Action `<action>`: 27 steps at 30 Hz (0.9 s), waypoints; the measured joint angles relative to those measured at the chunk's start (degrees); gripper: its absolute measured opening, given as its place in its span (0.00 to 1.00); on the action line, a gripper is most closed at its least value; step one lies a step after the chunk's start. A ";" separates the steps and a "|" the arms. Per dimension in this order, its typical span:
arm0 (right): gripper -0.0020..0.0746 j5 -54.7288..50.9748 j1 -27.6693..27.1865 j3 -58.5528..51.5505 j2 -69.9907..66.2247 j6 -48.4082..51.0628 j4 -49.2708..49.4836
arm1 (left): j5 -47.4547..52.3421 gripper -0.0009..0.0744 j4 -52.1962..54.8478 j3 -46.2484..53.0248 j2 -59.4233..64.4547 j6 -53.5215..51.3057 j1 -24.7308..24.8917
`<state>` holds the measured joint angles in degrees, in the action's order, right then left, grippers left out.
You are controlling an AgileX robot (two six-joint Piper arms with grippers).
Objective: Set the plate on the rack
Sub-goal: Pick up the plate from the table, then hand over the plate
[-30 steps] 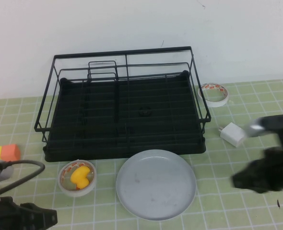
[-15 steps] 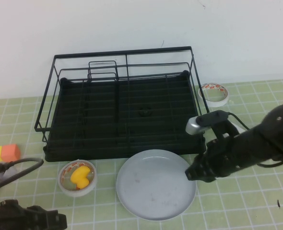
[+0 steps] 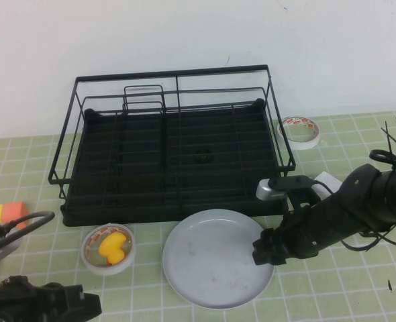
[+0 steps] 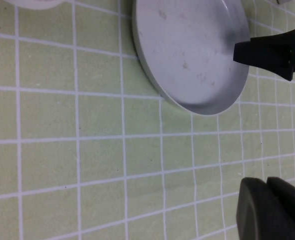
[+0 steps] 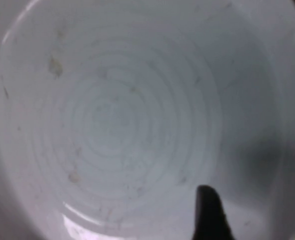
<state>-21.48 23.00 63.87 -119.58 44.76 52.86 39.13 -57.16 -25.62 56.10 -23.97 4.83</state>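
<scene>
1. High view: the right hand (image 3: 264, 251) sits at the right rim of the round pale grey-blue plate (image 3: 215, 265), flat on the green-checked desk (image 3: 319, 288); the black wire rack (image 3: 171, 144) stands just beyond.
2. Left wrist view: the left hand (image 4: 267, 210) is held high, well clear of the plate; its opening I cannot tell.
3. Right wrist view: one finger (image 5: 210, 212) overlaps the plate; the right hand's grip is probably not closed, but I cannot tell. Pinch the rim squarely before lifting.

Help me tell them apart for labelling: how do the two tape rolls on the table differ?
The tape roll with the yellow object inside lies in front of the rack, left of the plate; the other tape roll lies at the rack's right, further back. Both have red print. Both lie flat on the table. The right gripper is at the plate's right rim; the left gripper is at the near left edge.
</scene>
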 joint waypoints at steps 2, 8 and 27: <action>0.52 0.00 0.00 0.24 -0.24 -0.08 0.00 | 0.00 0.01 -0.24 0.00 0.00 0.00 0.00; 0.14 -1.17 0.00 0.24 -0.38 -0.22 0.00 | -0.52 0.01 -1.07 0.00 0.00 0.00 0.00; 0.04 -17.14 3.38 1.47 18.76 -0.35 -4.98 | 6.36 0.45 -19.75 0.00 0.03 -18.03 0.00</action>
<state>-38.61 26.39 65.34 -100.82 44.40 47.88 45.49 -76.90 -25.62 56.13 -42.00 4.83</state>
